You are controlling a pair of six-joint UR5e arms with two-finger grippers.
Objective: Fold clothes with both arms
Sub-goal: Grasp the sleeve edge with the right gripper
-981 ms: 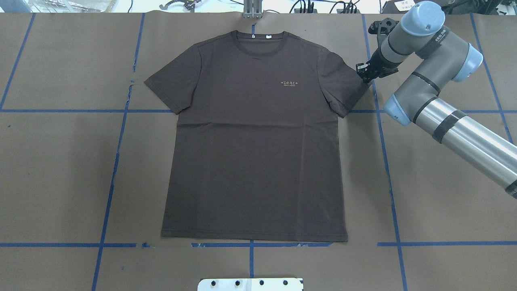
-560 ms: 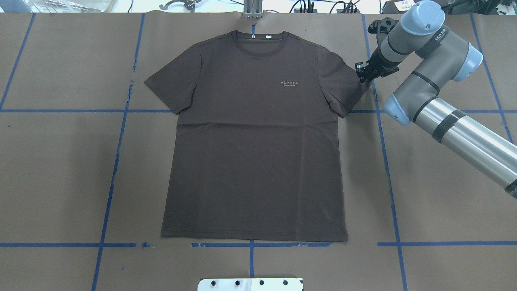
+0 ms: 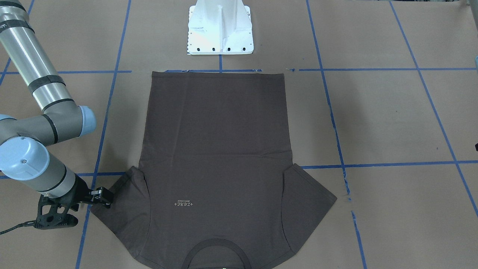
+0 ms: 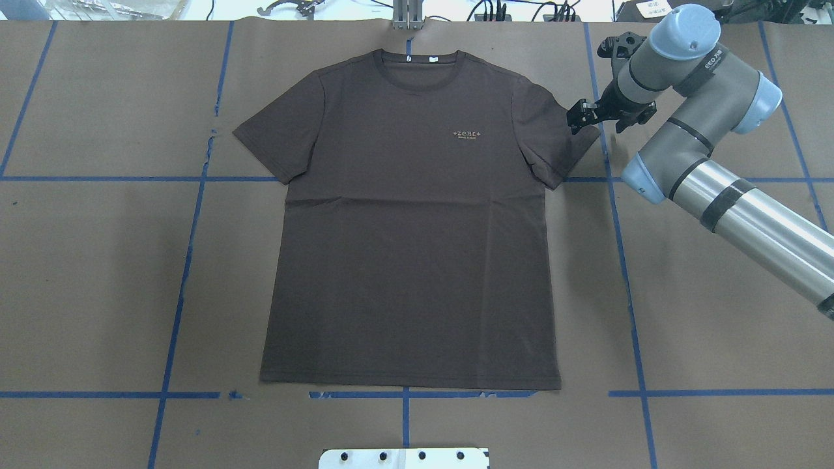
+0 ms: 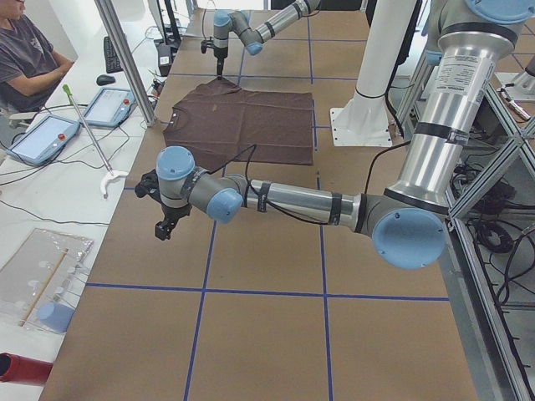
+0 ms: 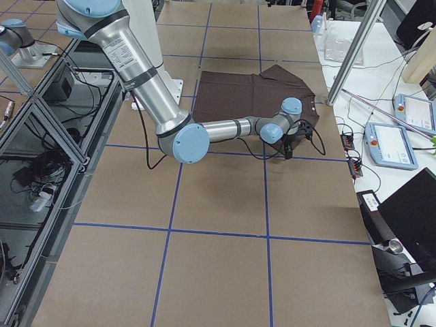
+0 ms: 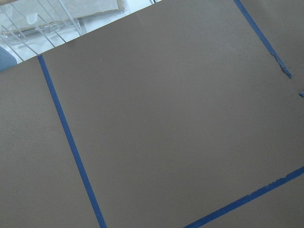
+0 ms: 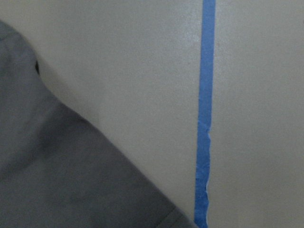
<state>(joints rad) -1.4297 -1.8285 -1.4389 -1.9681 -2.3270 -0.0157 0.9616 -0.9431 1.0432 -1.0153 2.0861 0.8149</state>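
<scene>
The dark brown T-shirt (image 4: 410,247) lies flat and face up, collar at the far edge, pale chest logo (image 4: 468,134) showing. My right gripper (image 4: 576,118) stands open at the outer hem of the shirt's right-hand sleeve (image 4: 554,140), fingertips at the cloth's edge, holding nothing. From across the table the same gripper (image 3: 104,197) sits at that sleeve's corner. The right wrist view holds only the sleeve's edge (image 8: 61,180) and tape. My left gripper (image 5: 165,227) hangs over bare paper well away from the shirt; it is wide open.
Brown paper with blue tape lines (image 4: 189,260) covers the table (image 7: 166,118). The white pedestal base (image 3: 220,30) stands at the robot's edge by the shirt's hem. A seated person (image 5: 29,58) and two tablets (image 5: 107,107) are beyond the far table edge.
My right gripper has opened from nearly shut, staying at the sleeve's outer edge. The shirt has not moved.
</scene>
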